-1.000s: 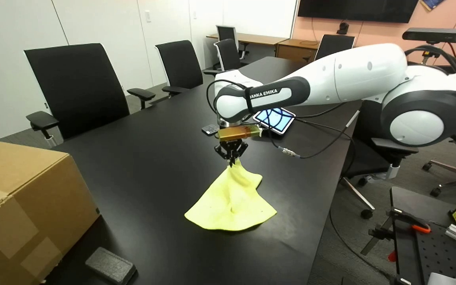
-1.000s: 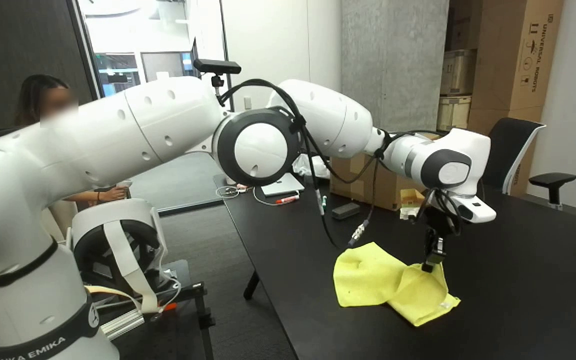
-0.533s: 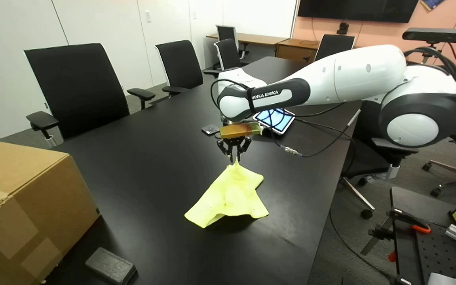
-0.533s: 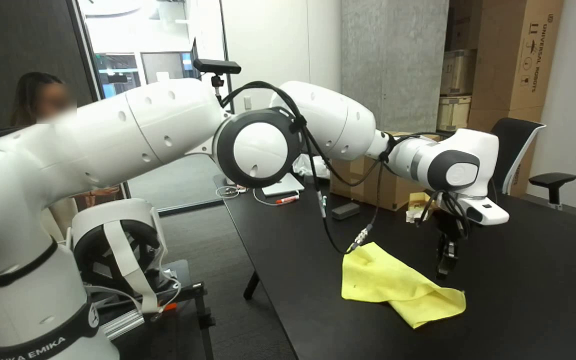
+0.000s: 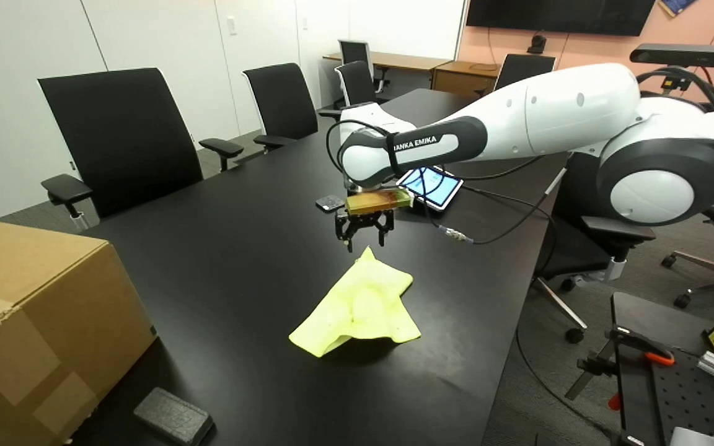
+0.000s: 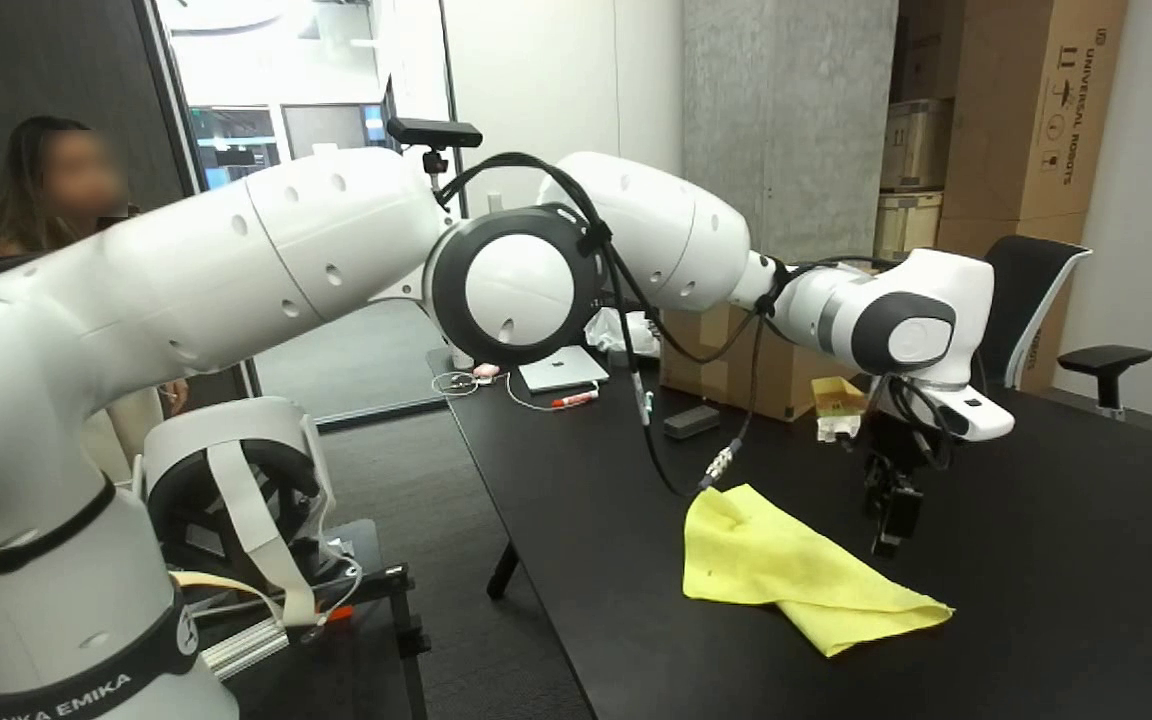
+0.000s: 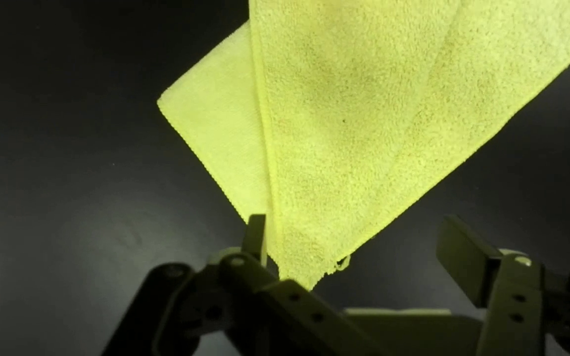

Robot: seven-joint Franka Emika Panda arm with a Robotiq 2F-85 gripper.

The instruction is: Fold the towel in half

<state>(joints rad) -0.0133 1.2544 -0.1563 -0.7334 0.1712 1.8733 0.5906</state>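
Towel (image 7: pixel 379 113) slants diagonally in the wrist view, narrow corner pointing toward wide-spread, empty fingers (image 7: pixel 463 262).

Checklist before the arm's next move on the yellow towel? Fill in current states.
1. Hand open: ok, fingers spread wide.
2. Towel free of the grip: ok, none of it pinched.
3. Edges aligned: not ok, a wedge sticks out from under the top layer in the wrist view.
4. Towel flat: not ok, its near edge seems lifted off the table in an exterior view.
5. Underneath smooth: cannot tell, mostly hidden.
6. Cable connector clear of towel: ok, apart in an exterior view.
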